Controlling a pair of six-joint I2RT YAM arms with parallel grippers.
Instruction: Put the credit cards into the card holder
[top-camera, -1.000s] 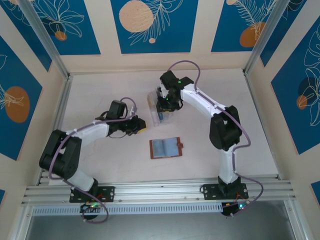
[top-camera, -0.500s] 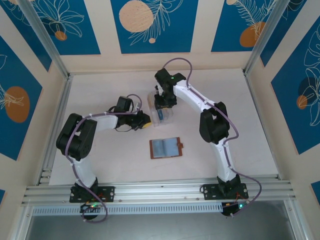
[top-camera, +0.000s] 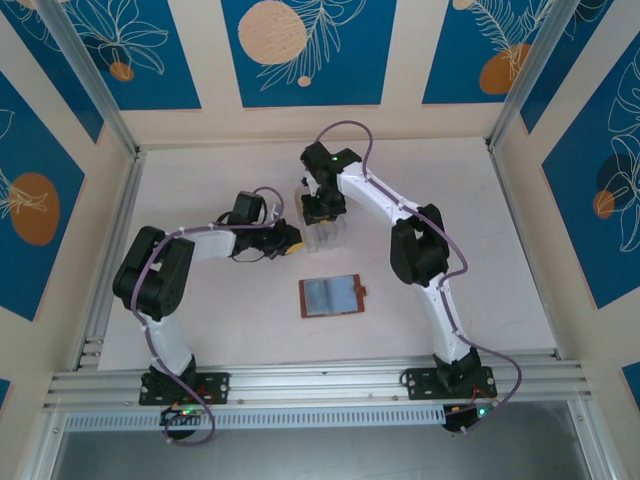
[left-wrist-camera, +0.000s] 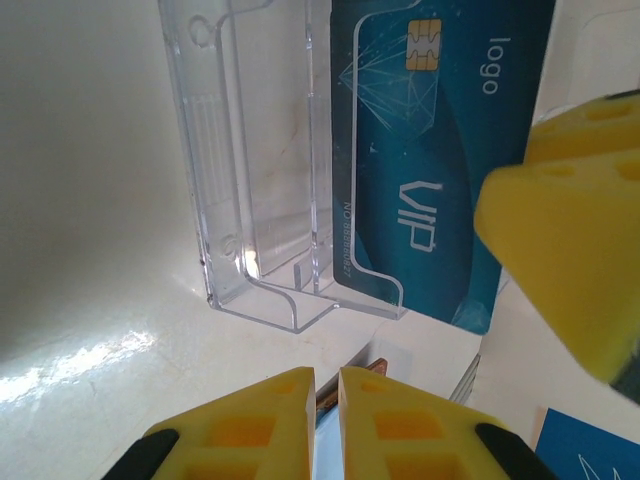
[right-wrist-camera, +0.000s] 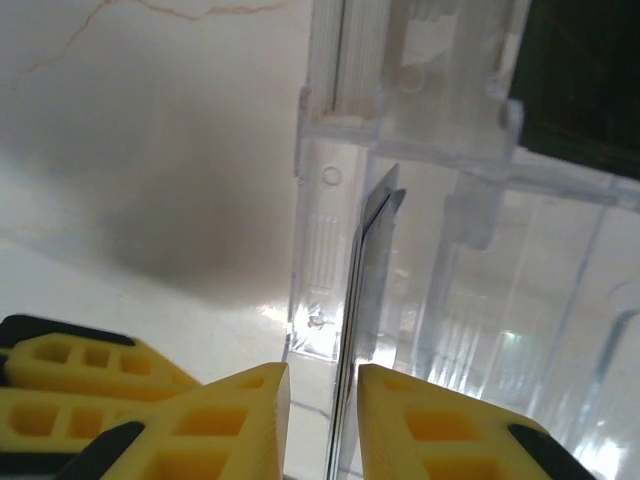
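Fig.: R arm has swung left over the rack (top-camera: 326, 238). R fingers (right-wrist-camera: 240, 420) straddle a card (right-wrist-camera: 356, 300) edge; clamp unclear. L fingers (left-wrist-camera: 260, 425) together, empty, beside rack. Holder (top-camera: 332, 296) lies open on tabletop, well apart; pull-out likely next.

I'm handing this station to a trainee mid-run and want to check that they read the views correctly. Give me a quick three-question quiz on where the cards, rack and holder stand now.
1. True or false: the card holder is folded shut.
2. The teal VIP card stands in: A) the clear rack; B) the card holder; C) flat on the table.
3. In the right wrist view, what stands between the fingers of the right gripper?

Key: 1. False, it lies open. 2. A. 3. The thin edge of a card standing in the clear rack.
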